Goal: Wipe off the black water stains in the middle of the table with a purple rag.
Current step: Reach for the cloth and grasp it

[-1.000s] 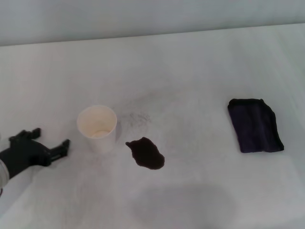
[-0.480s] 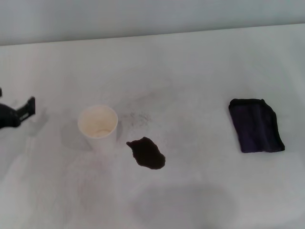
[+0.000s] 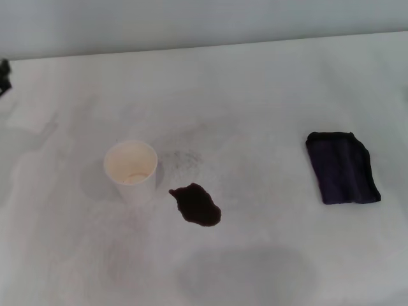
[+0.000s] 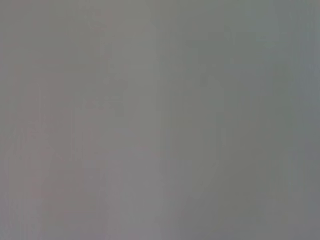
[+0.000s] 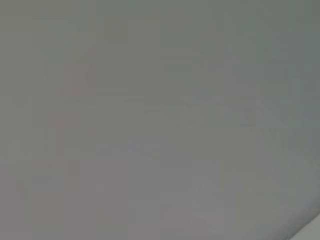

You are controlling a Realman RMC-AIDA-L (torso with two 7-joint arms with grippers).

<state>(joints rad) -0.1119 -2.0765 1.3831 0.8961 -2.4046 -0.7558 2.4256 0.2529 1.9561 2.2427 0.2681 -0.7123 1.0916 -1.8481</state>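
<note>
The black water stain is a glossy blackish-brown blotch on the white table, near the middle. The purple rag lies flat to the right of it, well apart. Only a small dark tip of my left gripper shows at the far left edge of the head view, high up and far from the stain and the rag. My right gripper is out of view. Both wrist views show only plain grey.
A white paper cup stands upright just left of the stain. Faint grey speckles lie on the table behind the stain. The table's far edge meets a grey wall.
My left gripper has risen and pulled back from beside the cup to the far left edge, almost out of view. Stain, cup and rag have not moved.
</note>
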